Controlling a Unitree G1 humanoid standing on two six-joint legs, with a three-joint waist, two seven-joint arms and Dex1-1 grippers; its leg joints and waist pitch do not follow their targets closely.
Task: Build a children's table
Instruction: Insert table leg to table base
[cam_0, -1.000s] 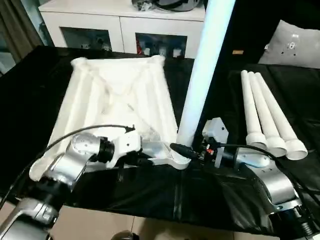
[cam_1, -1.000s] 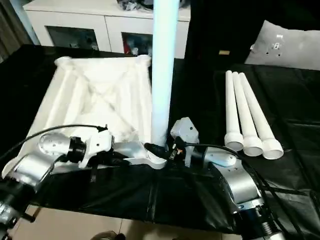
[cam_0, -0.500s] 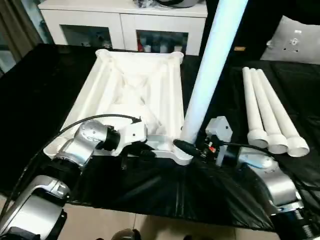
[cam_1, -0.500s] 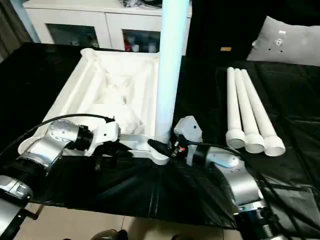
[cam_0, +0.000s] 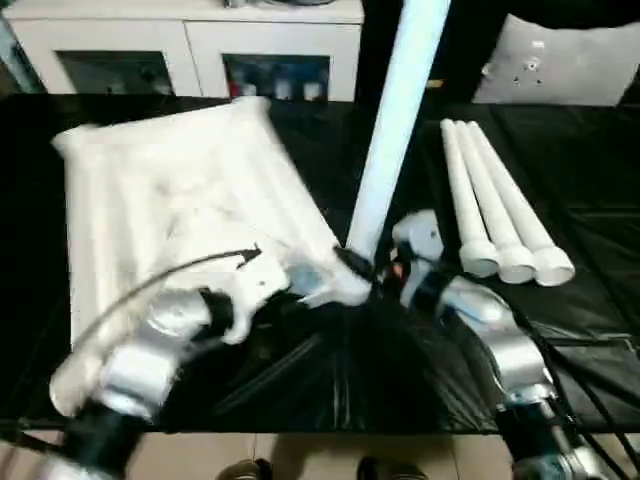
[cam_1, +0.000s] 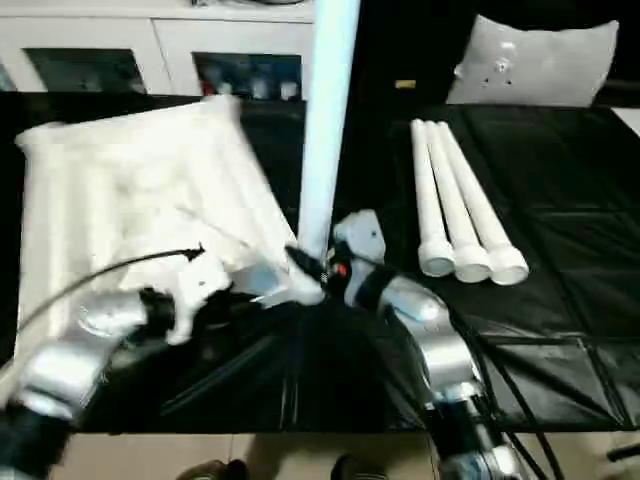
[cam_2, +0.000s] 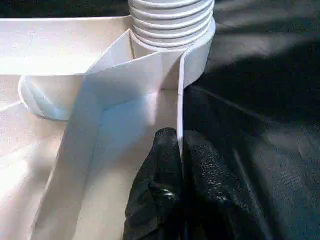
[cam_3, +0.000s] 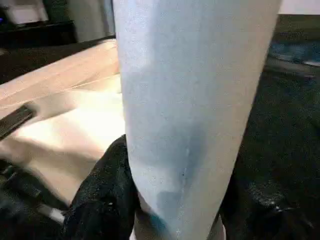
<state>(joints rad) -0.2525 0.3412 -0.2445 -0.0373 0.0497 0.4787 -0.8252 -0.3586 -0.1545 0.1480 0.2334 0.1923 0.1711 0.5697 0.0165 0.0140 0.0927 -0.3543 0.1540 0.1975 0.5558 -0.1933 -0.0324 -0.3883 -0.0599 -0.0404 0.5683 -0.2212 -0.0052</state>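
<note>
- Lying upside down on a black-covered surface (cam_0: 560, 200), the white tabletop (cam_0: 170, 190) is seen with its ribbed underside turned up and its near corner toward the robot.
- A white leg (cam_0: 390, 140) is held upright at that near corner socket (cam_2: 170, 40), where its ridged end is seen seated in the round collar.
- The leg's base is gripped by the right gripper (cam_0: 365, 272), whose black fingers (cam_3: 102, 195) are closed around the tube from either side.
- The tabletop's thin raised rim (cam_2: 179, 115) is pinched by the left gripper (cam_2: 180, 145), its two black fingers pressed together on the rim just beside the socket.
- Three more legs (cam_0: 495, 205) are laid side by side on the black surface to the right, touching one another, with their wide ends nearest the robot.
- A white cabinet (cam_0: 190, 45) with glass doors is seen behind the work area, and a grey cushion (cam_0: 555, 60) at the far right.
- No brand, label or readable writing can be made out on any part.
</note>
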